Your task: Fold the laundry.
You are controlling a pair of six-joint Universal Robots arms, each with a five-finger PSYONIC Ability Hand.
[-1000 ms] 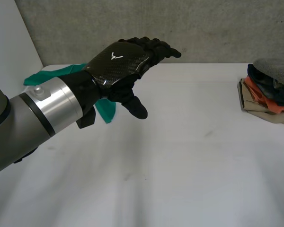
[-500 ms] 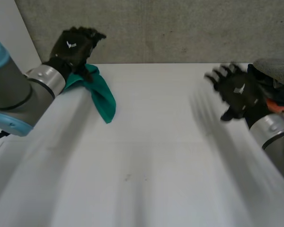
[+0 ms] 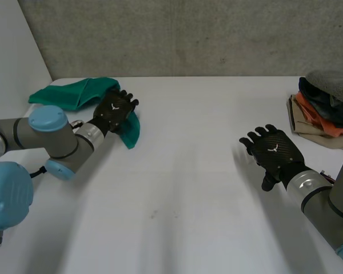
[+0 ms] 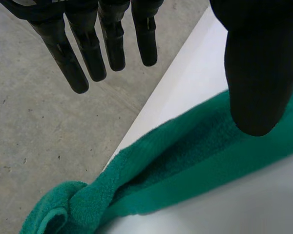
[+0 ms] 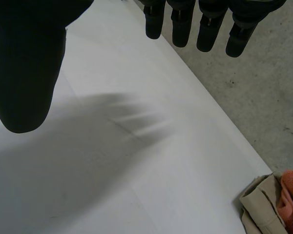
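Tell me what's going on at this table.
A two-armed robot is on laundry duty. Its left hand is over one end of a crumpled green terry cloth at the far corner of the white table, open and gripping nothing. Its right hand is open above bare tabletop. A stack of grey, orange and beige clothes sits near it. The cloth is not yet folded.

Bright, even light (soft and diffuse) across the white table (image 3: 188, 171)

head: behind arms, down on flat white table (image 3: 183, 171) | left wrist: close over crumpled green terry towel (image 4: 185, 161), shared with head | right wrist: shares stacked folded clothes (image 5: 263, 209)
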